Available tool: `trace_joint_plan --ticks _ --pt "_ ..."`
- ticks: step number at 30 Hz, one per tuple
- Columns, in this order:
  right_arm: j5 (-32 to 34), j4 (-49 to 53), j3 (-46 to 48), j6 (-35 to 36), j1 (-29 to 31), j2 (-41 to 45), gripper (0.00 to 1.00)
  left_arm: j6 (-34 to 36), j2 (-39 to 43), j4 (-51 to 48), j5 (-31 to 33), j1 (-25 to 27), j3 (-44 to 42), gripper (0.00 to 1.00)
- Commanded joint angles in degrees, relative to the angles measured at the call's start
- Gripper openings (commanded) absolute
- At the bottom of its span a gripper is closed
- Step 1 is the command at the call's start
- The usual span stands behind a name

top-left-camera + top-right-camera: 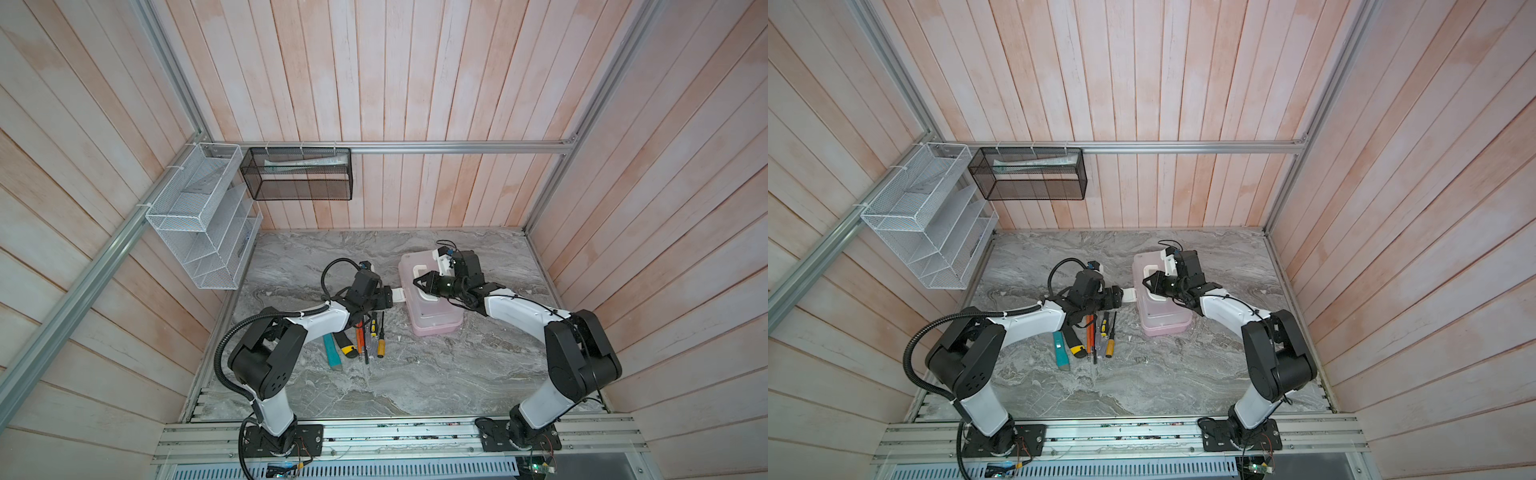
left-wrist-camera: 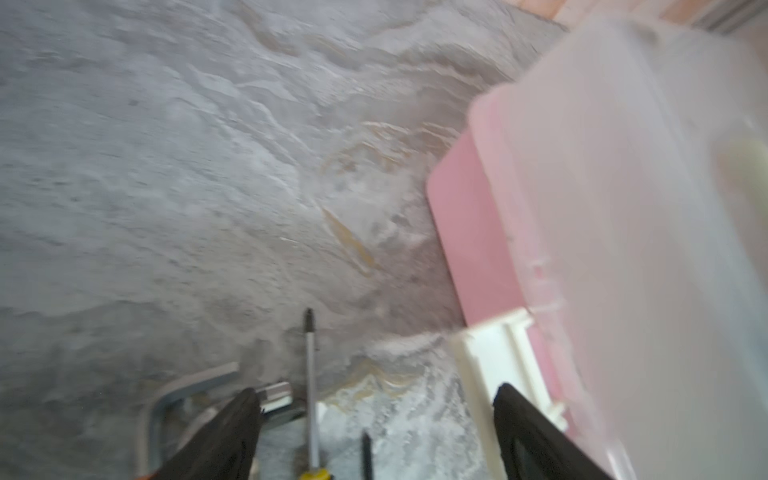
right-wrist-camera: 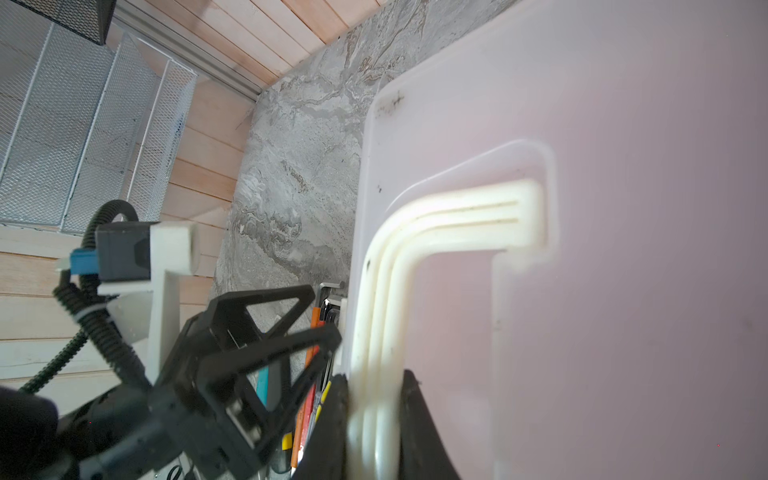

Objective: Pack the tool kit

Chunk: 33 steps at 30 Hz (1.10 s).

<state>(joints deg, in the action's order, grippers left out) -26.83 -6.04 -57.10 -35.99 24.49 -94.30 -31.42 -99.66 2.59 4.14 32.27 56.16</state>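
Soft, even light fills both top views, with faint shadows and wall planks (image 1: 374, 83) bowing toward the edges. The left wrist view is motion-blurred, worst on the case (image 2: 623, 249) beside the left gripper (image 2: 376, 392). The white handle (image 3: 457, 216) clasped in the right gripper (image 3: 374, 378) looks bright, its grooves still visible.

The grey marbled desk (image 1: 415, 374), lower middle in a top view, carries a pale pink tool case (image 1: 436, 328) at centre, with knives (image 1: 332, 353) and screwdrivers (image 1: 381, 347) clustered lower left of it.
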Motion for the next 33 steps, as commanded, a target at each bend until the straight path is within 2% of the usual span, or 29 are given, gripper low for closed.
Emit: trace_joint_plan --ticks 1,3,7,11,15,18,21,25,33 --pt "-0.6 6.4 3.1 1.6 0.4 -1.7 0.0 -0.9 3.6 2.4 -1.4 0.5 -0.9 0.89" --pt "-2.2 6.1 2.7 1.0 0.2 -1.4 0.0 -1.0 4.7 2.5 -2.3 0.5 -0.9 0.89" --pt "-9.7 1.4 3.0 -3.1 -1.2 1.0 0.0 -1.2 7.3 3.9 -6.9 0.4 -0.4 0.89" --pt "-19.0 -7.1 5.1 -10.9 -4.3 3.7 0.0 -2.4 8.2 5.8 -13.7 0.0 1.2 0.91" --pt "-23.5 -11.8 6.1 -16.1 -6.1 6.2 0.0 -4.4 8.0 11.3 -20.7 -0.9 1.1 0.93" --pt "-27.2 -20.4 8.4 -23.7 -6.7 7.0 0.0 -5.7 6.5 14.3 -24.8 -0.9 1.9 0.93" --pt "-29.3 -25.4 9.6 -28.0 -6.9 6.7 0.0 -8.8 4.7 19.8 -30.4 -1.4 1.9 0.94" --pt "-31.4 -34.6 12.1 -34.7 -7.9 6.0 0.0 -11.8 2.4 24.8 -33.8 -1.5 2.1 0.94" --pt "-32.0 -37.3 12.8 -36.3 -8.4 5.8 0.0 -13.8 0.6 28.4 -35.3 -1.7 0.9 0.94"
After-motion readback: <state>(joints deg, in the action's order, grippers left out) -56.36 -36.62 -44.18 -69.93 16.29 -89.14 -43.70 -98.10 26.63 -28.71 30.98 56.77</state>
